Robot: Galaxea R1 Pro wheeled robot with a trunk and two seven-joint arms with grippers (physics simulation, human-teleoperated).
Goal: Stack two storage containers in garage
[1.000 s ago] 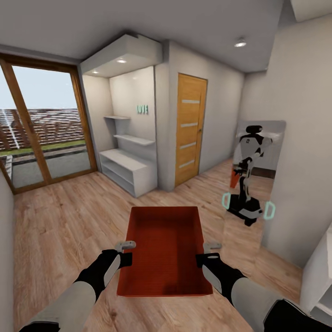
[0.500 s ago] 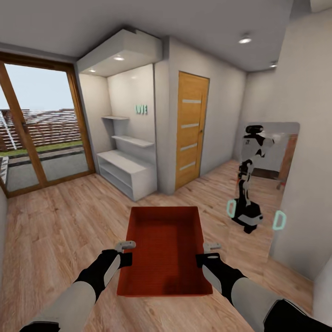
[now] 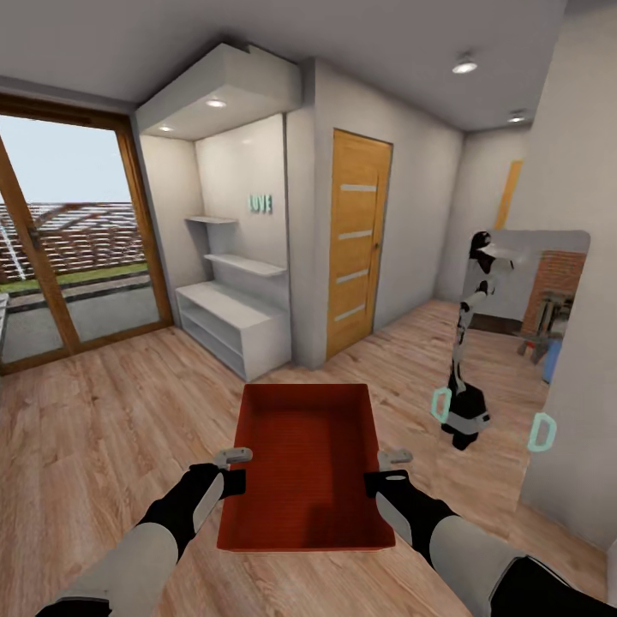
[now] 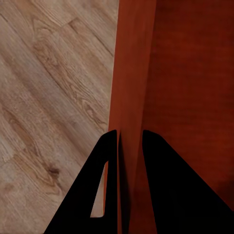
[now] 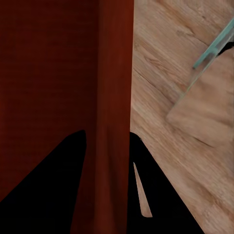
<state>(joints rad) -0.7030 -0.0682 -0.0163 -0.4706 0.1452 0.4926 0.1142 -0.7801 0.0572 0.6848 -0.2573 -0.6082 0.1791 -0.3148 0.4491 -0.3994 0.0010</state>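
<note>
An orange-red rectangular thin-walled storage bin (image 3: 304, 463) is carried in front of the robot, above a light wood plank floor (image 3: 103, 428), at the lower middle of the head view. The left pincer (image 3: 233, 469) is clamped on the bin's long wall at 9 o'clock, with one black finger (image 4: 163, 190) inside the wall and the other outside. The right pincer (image 3: 383, 471) is clamped likewise on the opposite wall at 3 o'clock.

The bin is seen to be empty, so it is judged light. The thin walls are judged likely to flex, and their smooth faces may slip. A two-sided hold at mid-length of the long walls is judged the balanced place to grip.

A wooden door with pale panels (image 3: 356, 244) stands at 12 o'clock, white built-in shelves (image 3: 233, 321) at 11 o'clock, and a wall mirror (image 3: 523, 334) at 2 o'clock.
</note>
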